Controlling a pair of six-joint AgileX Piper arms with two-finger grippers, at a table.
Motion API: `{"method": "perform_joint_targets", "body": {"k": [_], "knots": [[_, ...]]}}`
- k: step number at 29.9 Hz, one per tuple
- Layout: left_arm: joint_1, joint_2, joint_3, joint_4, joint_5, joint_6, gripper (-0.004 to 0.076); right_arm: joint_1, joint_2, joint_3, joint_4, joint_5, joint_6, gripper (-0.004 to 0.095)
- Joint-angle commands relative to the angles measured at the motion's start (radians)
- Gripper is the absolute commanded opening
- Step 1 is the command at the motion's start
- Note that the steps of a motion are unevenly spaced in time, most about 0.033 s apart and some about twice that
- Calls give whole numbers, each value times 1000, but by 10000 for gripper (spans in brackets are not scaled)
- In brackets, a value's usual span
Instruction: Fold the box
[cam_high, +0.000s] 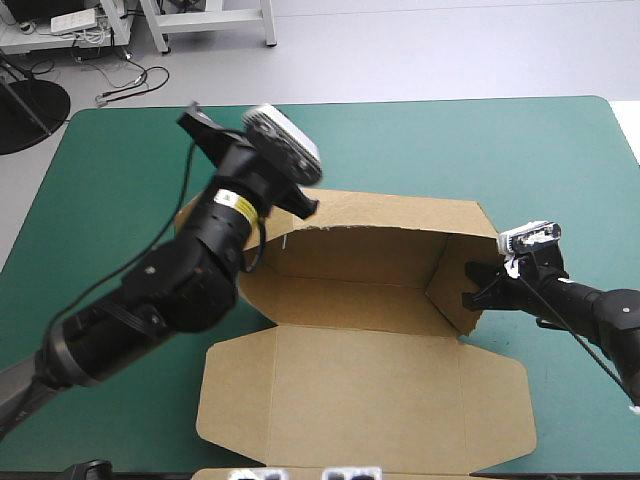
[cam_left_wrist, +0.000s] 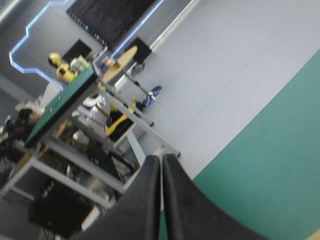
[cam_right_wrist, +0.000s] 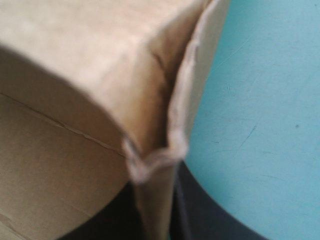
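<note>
The brown box (cam_high: 360, 400) lies mid-table on the teal-green cover (cam_high: 120, 160), lid flat toward the near edge and walls raised, with my right claw (cam_high: 480, 285) clamped on its right wall and, farther back, my left claw (cam_left_wrist: 161, 159) pressed together by the rear-left corner.

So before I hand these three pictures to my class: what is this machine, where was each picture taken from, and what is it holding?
It is a robot with two arms, each ending in a black two-fingered pincer. One picture looks down on the teal-green table; the other two come from wrist cameras. On the table lies a brown box, walls raised, lid flat at the near side. The right pincer is shut on its right wall. The left pincer is shut, empty, raised beside the box's left end.
</note>
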Motion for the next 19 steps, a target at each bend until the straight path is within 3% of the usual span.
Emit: {"method": "perform_joint_targets", "body": {"k": [1, 7, 11, 17, 19], "knots": [[190, -51, -97, -188, -34, 92, 1, 1, -9, -79, -55, 55, 81, 0], [550, -54, -107, -565, -16, 198, 1, 2, -6, -281, -297, 163, 389, 0], [762, -52, -105, -825, 29, 310, 1, 2, 26, -441, -422, 340, 586, 0], [940, -52, -96, -998, 156, 427, 1, 2, 163, -640, -474, 597, 725, 0], [971, -54, -80, -997, 189, 427, 1, 27, 209, -671, -504, 597, 768, 0]]}}
